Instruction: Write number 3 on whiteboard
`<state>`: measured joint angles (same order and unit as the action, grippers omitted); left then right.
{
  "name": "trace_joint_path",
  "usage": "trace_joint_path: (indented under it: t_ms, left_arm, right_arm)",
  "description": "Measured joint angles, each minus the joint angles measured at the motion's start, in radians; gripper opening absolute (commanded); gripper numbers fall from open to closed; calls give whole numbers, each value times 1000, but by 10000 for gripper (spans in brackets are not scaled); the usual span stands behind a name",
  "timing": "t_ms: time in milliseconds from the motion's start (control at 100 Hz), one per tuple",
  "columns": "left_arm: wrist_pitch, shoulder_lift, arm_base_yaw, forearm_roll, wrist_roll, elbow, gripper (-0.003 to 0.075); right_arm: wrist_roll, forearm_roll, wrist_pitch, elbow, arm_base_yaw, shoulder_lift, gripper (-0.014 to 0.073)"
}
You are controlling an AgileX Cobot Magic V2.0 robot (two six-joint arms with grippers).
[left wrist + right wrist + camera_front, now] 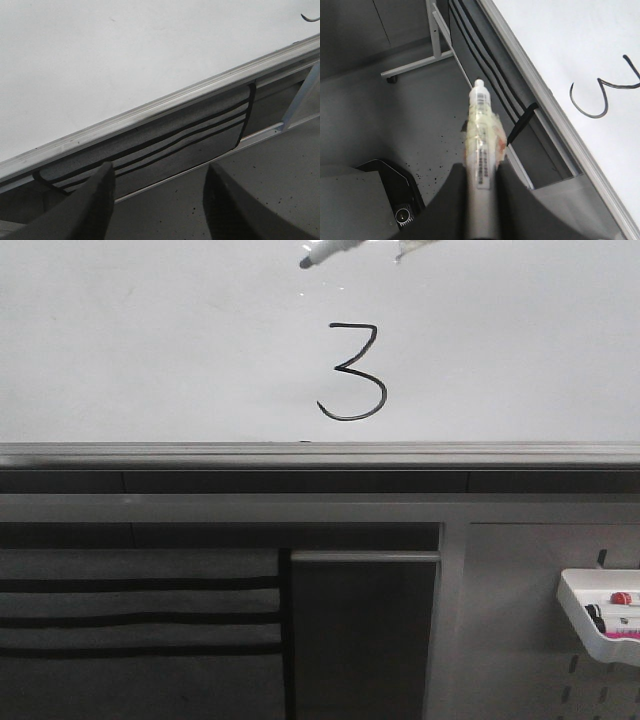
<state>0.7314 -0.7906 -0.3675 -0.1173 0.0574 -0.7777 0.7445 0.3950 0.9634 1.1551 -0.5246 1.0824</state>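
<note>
I see a black 3 [353, 373] drawn on the whiteboard [150, 350]. My right gripper [481, 167] is clamped on a marker [481, 135]; my left gripper [157, 187] is spread apart, holding nothing.

The whiteboard [150, 350] stands upright, glossy, on a grey metal lower rail [300, 455]. The number 3 [352, 373] is drawn on it in black, above the rail, flat-topped with a rounded lower loop.
</note>
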Motion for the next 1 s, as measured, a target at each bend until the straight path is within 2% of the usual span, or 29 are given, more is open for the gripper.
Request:
trace_joint_path:
  t_ms: [310,410,550,670,740,880,1000]
  left_arm:
    - [-13,0,0,28,0,0,369]
    - [-15,-8,-2,49,50,0,369]
    - [-15,-43,-66,181,280,-12,369]
    - [4,-102,-182,376,591,-47,369]
    - [9,-149,-255,450,707,-79,369]
    - [13,-277,-374,494,793,-166,369]
    - [13,-398,-426,501,809,-250,369]
  right_arm:
    - [4,-2,11,0,0,0,-48]
    - [4,-2,14,0,0,0,-48]
    - [4,-2,17,0,0,0,-48]
    - [32,-2,21,0,0,0,-48]
    - [71,-2,24,0,0,0,-48]
    - [194,-2,39,0,0,0,-48]
    - [271,-2,41,0,0,0,-48]
